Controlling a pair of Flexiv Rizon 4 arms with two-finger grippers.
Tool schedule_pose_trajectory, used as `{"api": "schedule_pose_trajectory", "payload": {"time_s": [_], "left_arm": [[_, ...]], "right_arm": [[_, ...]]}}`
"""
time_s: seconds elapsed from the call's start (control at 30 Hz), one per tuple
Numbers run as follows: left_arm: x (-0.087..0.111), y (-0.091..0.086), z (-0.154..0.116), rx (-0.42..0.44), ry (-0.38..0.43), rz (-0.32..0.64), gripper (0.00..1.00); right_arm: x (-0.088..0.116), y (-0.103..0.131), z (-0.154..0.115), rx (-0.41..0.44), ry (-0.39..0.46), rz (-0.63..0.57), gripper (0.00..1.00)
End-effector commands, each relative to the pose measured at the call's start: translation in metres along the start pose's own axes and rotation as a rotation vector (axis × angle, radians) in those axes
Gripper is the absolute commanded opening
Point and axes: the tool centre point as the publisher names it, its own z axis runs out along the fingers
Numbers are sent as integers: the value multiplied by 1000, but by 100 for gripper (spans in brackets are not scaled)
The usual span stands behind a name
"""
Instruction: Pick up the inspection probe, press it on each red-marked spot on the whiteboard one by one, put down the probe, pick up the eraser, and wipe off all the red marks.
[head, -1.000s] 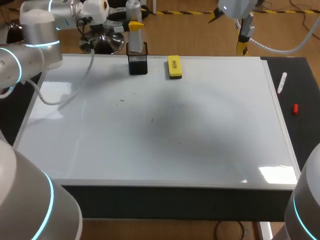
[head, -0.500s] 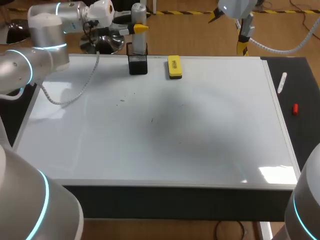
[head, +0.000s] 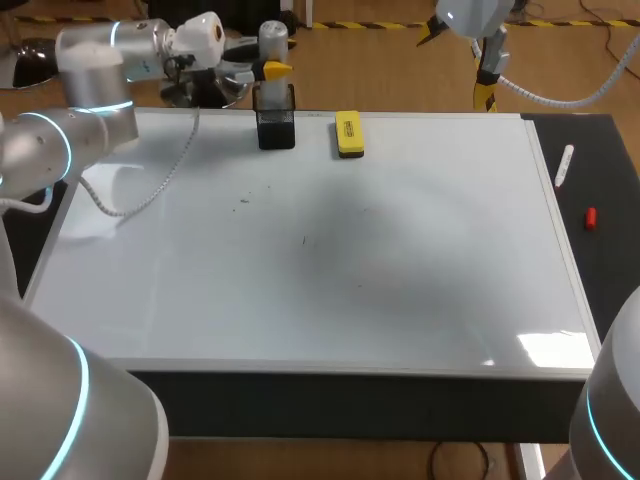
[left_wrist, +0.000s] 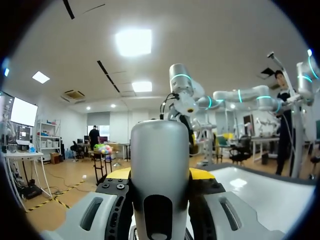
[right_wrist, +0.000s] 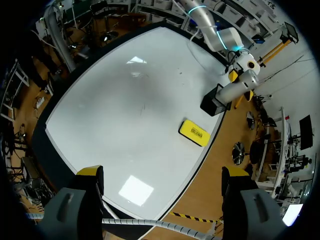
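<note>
Between the fingers of the left gripper (left_wrist: 160, 176) sits the grey inspection probe (left_wrist: 160, 150), pinched from both sides and held upright over the black holder (head: 276, 128) at the far edge of the whiteboard (head: 320, 280); I cannot tell whether its lower end is clear of the holder. A little to the right of that hand, near the holder, the yellow eraser (head: 348, 133) lies flat on the board. The right gripper (right_wrist: 162, 174) hangs high above it, fingers spread wide with nothing between them.
</note>
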Motion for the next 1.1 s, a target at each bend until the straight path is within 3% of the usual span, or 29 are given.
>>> {"api": "schedule_pose_trajectory", "payload": {"time_s": [0.03,0.5,0.87,0.9,0.93,0.97,1.1], "left_arm": [[-2,10,-4,14,4,-6,0],[-4,33,-11,51,-2,5,0],[-6,41,-14,73,-7,2,0],[-6,41,-13,73,-8,1,23],[-6,41,-13,69,-8,-3,89],[-5,41,-12,69,-8,-4,100],[-3,39,-12,66,-10,-7,100]], "right_arm": [[0,0,-1,3,5,-1,100],[0,0,-1,3,5,-1,100],[0,0,-1,3,5,-1,100],[0,0,-1,3,5,-1,100],[0,0,-1,3,5,-1,100],[0,0,-1,3,5,-1,100],[0,0,-1,3,5,-1,100]]}}
